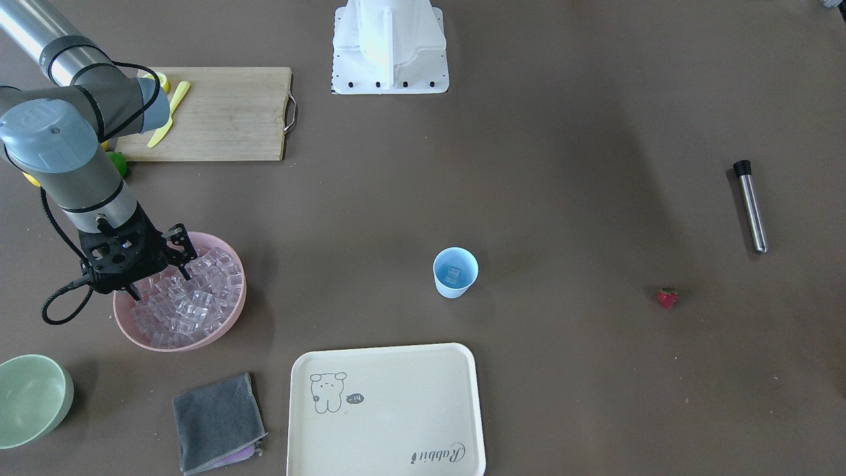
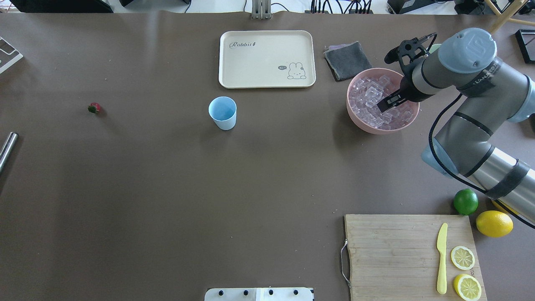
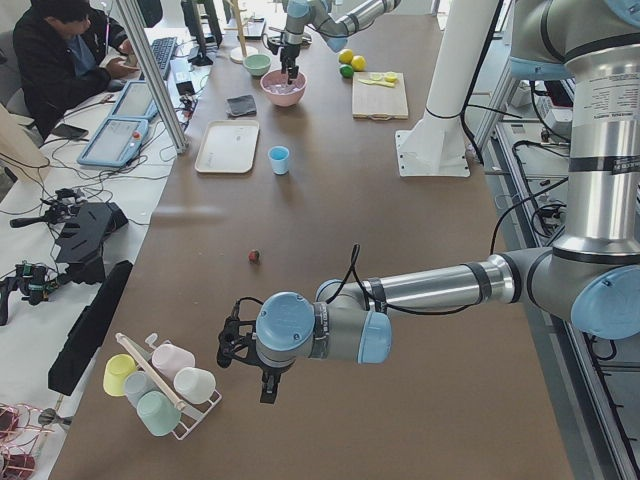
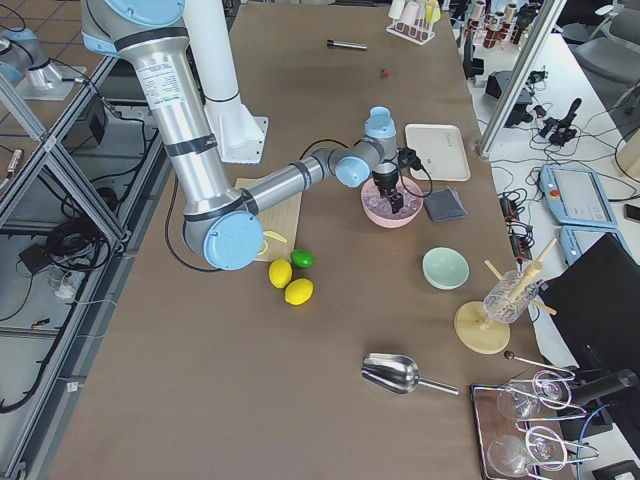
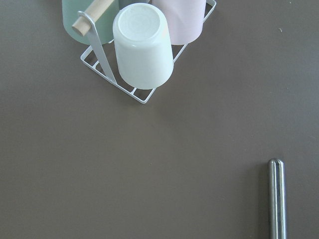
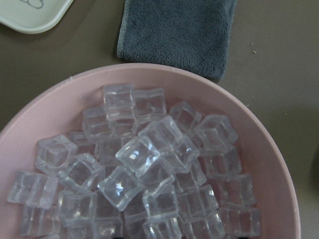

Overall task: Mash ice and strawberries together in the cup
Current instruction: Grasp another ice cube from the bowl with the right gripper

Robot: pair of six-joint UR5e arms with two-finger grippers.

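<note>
The light blue cup stands upright mid-table with one ice cube in it; it also shows in the overhead view. The pink bowl holds many clear ice cubes. My right gripper hangs open just above the ice in the bowl, with nothing held. The strawberry lies alone on the table, far from the cup. My left gripper is near the table's end by the cup rack. It shows only in the exterior left view, and it is open.
A steel muddler lies beyond the strawberry. A cream tray, grey cloth and pale green bowl sit near the pink bowl. A cutting board with knife and lemon halves, lime, lemon. Cup rack.
</note>
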